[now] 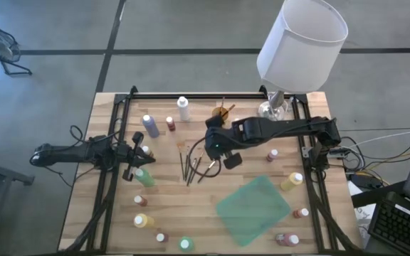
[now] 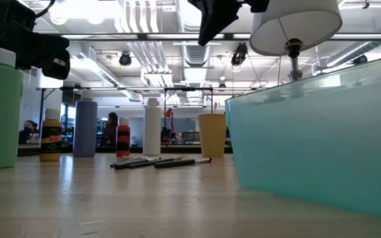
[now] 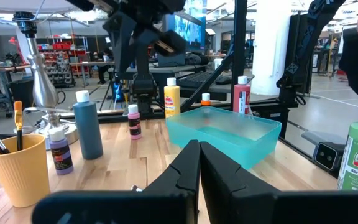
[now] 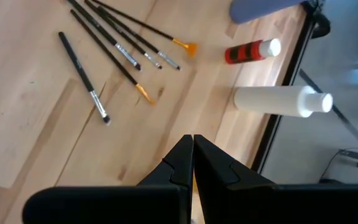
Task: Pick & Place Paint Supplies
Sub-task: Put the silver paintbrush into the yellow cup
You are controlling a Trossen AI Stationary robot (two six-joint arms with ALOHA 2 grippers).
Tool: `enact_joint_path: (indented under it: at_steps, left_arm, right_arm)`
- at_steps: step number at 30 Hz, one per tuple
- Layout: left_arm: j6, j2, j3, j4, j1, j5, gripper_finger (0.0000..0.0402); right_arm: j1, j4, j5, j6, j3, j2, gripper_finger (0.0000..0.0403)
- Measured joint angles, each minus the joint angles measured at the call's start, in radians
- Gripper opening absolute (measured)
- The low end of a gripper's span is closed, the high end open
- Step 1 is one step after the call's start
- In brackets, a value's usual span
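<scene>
Teal bin (image 1: pixel 253 209) lies empty near the right gripper (image 1: pixel 214 148), whose fingers are pressed together on nothing; the loose brushes (image 1: pixel 192 168) lie just beside it. Bottles (every one) sit scattered around, none binned. Left gripper (image 1: pixel 135 151), likewise closed and empty, waits beside the green bottle (image 1: pixel 144 176).

Several thin dark-handled brushes (image 1: pixel 193 165) lie flat and loosely fanned on the bare wood near the table's middle, with one brush (image 4: pixel 84 78) slightly apart. Small, mostly white-capped paint bottles (image 1: pixel 150 126) stand upright, scattered around them, including a green bottle (image 1: pixel 144 176), a yellow bottle (image 1: pixel 291 180) and a tall white bottle (image 1: pixel 184 109). Two more brushes, possibly, stand in a yellow cup (image 3: pixel 16 168).
</scene>
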Motion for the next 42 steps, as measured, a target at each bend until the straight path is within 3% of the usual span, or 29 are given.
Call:
enact_joint_path:
  at_steps: [12,19,27,42]
  left_arm:
    - [0.000,0.000,0.000,0.000,0.000,0.000,0.0014]
    - [0.000,0.000,0.000,0.000,0.000,0.000,0.0014]
    - [0.000,0.000,0.000,0.000,0.000,0.000,0.0014]
    - [0.000,0.000,0.000,0.000,0.000,0.000,0.0014]
  right_arm:
    - [0.000,0.001,-0.008,0.011,-0.066,0.000,0.0017]
    - [0.000,-0.022,-0.007,0.018,-0.068,0.000,0.0060]
    - [0.000,-0.054,-0.007,0.165,-0.068,-0.003,0.0110]
    - [0.000,-0.077,-0.007,0.178,-0.068,-0.003,0.0167]
